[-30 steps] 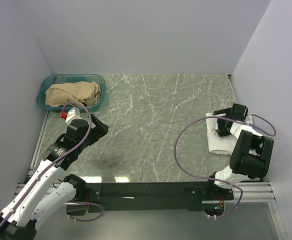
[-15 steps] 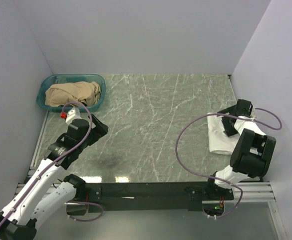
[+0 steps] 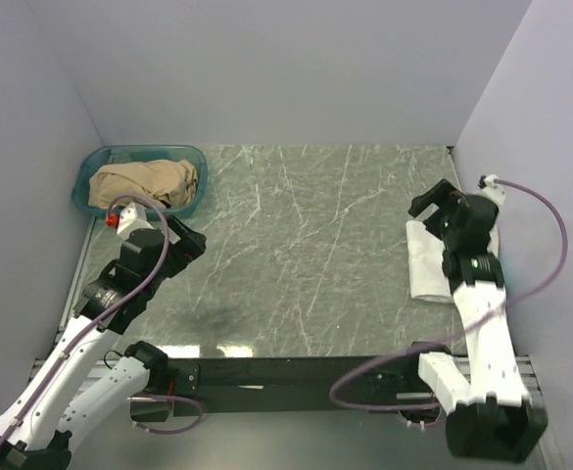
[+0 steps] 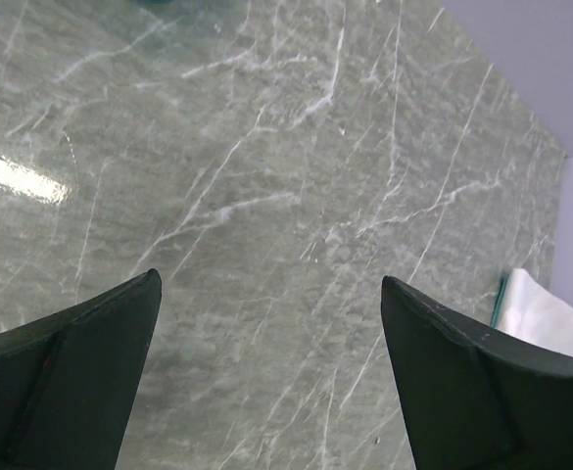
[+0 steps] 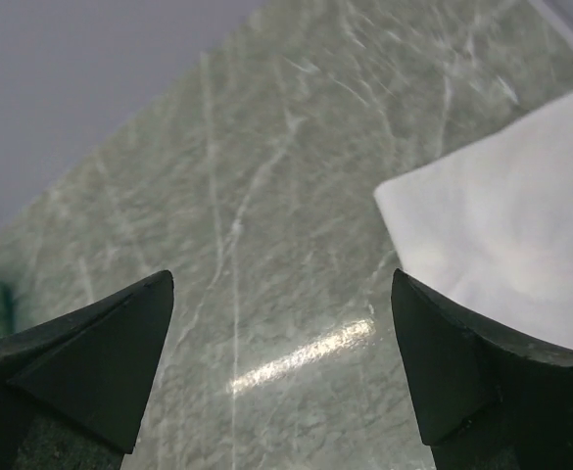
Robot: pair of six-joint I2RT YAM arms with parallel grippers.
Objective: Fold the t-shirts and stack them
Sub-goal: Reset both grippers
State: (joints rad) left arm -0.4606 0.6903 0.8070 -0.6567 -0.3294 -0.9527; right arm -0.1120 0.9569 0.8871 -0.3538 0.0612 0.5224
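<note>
While both arms hover over the table (image 3: 296, 245), we see the basket (image 3: 139, 150) back left holding tan cloth (image 3: 144, 183), the folded white tee (image 3: 423, 276) lying flat at the right edge, and the left gripper (image 3: 190, 245) and right gripper (image 3: 431, 201) both spread wide, holding nothing.

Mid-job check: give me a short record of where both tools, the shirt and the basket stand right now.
left tool: open, empty, over bare table just near of the basket
right tool: open, empty, above the table at the far end of the white t-shirt, not touching it
white t-shirt: folded, lying flat near the table's right edge
basket: far-left corner, teal
tan cloth: crumpled inside the basket, unfolded
</note>
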